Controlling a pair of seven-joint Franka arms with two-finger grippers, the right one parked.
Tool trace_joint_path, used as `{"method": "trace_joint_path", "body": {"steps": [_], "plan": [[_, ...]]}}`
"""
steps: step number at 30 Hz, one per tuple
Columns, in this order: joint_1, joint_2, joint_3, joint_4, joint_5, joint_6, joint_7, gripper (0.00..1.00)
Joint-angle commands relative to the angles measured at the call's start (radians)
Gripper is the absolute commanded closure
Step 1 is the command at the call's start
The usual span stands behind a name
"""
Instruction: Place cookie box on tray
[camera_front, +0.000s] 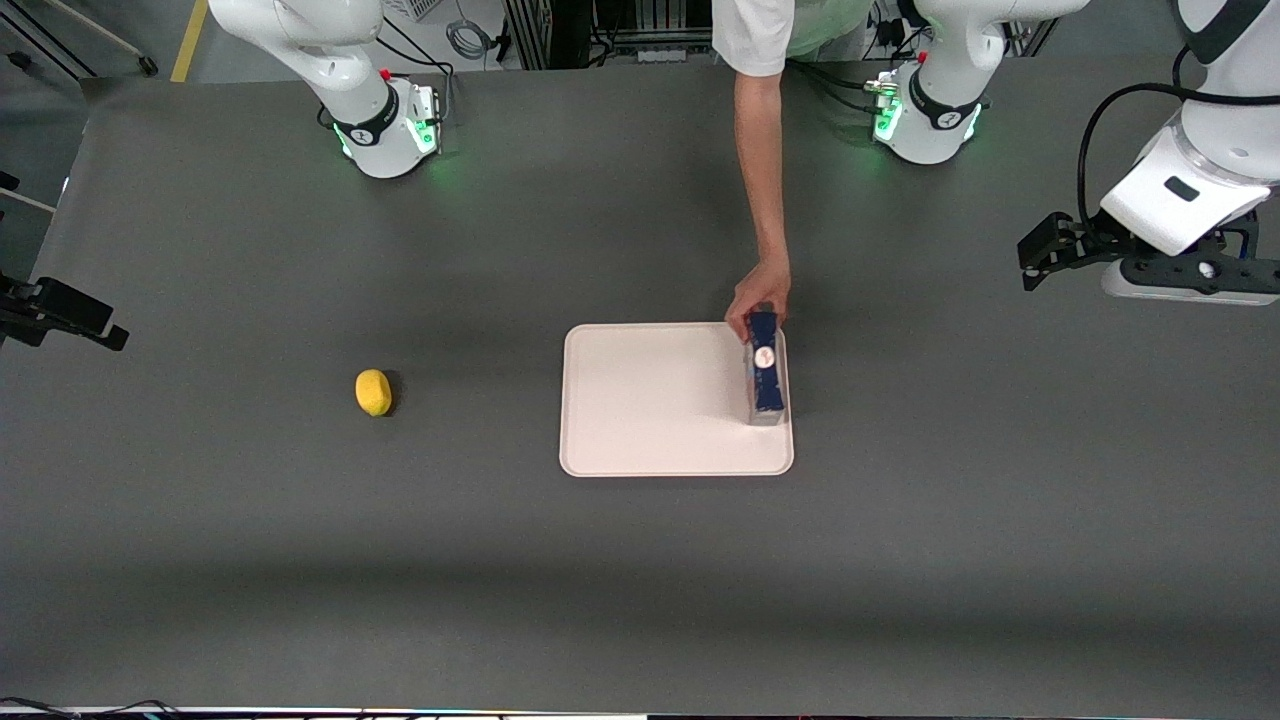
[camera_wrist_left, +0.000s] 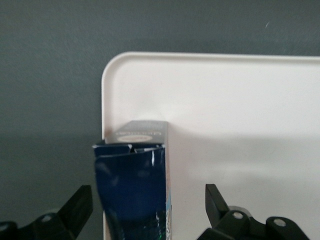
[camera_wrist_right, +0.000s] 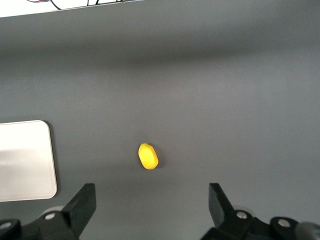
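A small yellow rounded thing (camera_front: 373, 392) lies on the dark gray table (camera_front: 300, 560), toward the parked arm's end. It sits alone, well apart from the tray, with bare table all around it.

The tray (camera_front: 650, 400) is pale pinkish-white, flat, with round corners and a low rim. It lies near the middle of the table. Most of its floor is bare. There is wide bare table between the tray and the front camera, and more bare table on the way to the working arm.

The cookie box (camera_front: 766, 368) is on the tray. It stands on a thin side, right along the tray's edge that is toward the working arm's end. In the left wrist view the dark blue box (camera_wrist_left: 132, 185) sits close against the rim near a round corner of the tray (camera_wrist_left: 240, 110).

A person's hand (camera_front: 760, 295) holds the end of the box that is farther from the front camera. The hand is at the tray's corner there.

The gripper (camera_wrist_left: 147, 197) hangs above the table toward the working arm's end, well apart from the box and tray. Its fingers (camera_wrist_left: 75, 205) are spread wide and pinch nothing.
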Motion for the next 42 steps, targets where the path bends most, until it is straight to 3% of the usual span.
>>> {"method": "trace_joint_path", "body": {"steps": [1,24,42], "plan": [[0.001,-0.004,0.001,0.014,-0.013,-0.023,0.006,0.00],[0.002,0.000,-0.007,0.011,-0.038,-0.018,-0.018,0.00],[0.001,0.015,-0.071,0.008,-0.079,0.000,-0.581,0.00]]}}
